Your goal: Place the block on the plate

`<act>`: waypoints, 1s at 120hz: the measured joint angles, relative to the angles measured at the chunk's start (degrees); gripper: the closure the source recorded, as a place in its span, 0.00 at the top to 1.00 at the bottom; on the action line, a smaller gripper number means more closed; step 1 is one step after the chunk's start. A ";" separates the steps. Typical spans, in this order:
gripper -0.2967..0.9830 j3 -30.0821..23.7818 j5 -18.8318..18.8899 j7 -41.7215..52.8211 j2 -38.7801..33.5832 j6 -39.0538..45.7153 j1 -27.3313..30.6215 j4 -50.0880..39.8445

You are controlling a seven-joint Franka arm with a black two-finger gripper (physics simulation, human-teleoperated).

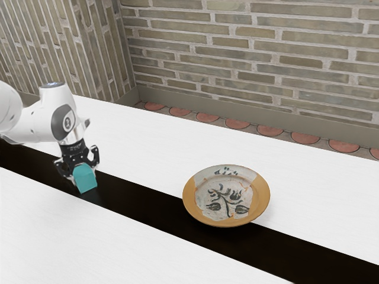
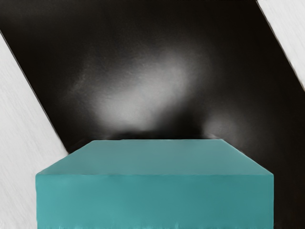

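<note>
One black end effector [image 1: 84,171] has its two fingers closed around the teal block [image 1: 85,178], pinching it between them. In the exterior view, the block hides part of the fingers, so the spots where they touch it are hard to make out. The block leans a little. It is above the black strip [image 1: 136,200], near the end of the strip at the exterior view's left, and one cannot tell if its bottom edge touches down. In the wrist view, the block looks big. Its top and one side can be seen, and the rest is cut off by the picture's edge. Past it, the strip has a soft, pale shine with blurry edges.

The white arm [image 1: 37,124] bends down to the end effector, and its big round part is cut off at the exterior view's left edge.

Well apart from the block is the plate [image 1: 189,199]. It sits partly over the strip and partly over the white surface [image 1: 139,142]. The plate is round and shallow, with a tan and pale rim. Inside it are painted dark flowers and leaves.

Behind the surface are round red tiles [image 1: 237,124] on the floor and a brick wall [image 1: 249,56].
</note>
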 joint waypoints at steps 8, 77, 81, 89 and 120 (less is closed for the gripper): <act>0.54 0.03 0.01 -0.21 -2.83 -0.40 -1.86 -0.03; 0.55 -31.12 1.85 -19.24 5.18 -2.24 -5.92 21.25; 0.55 -32.49 2.27 -20.62 5.80 -2.15 -5.87 21.35; 0.55 -34.73 2.80 -23.31 6.89 -1.93 -5.69 21.34; 0.68 -36.22 3.46 -31.40 6.74 -1.51 -5.38 20.95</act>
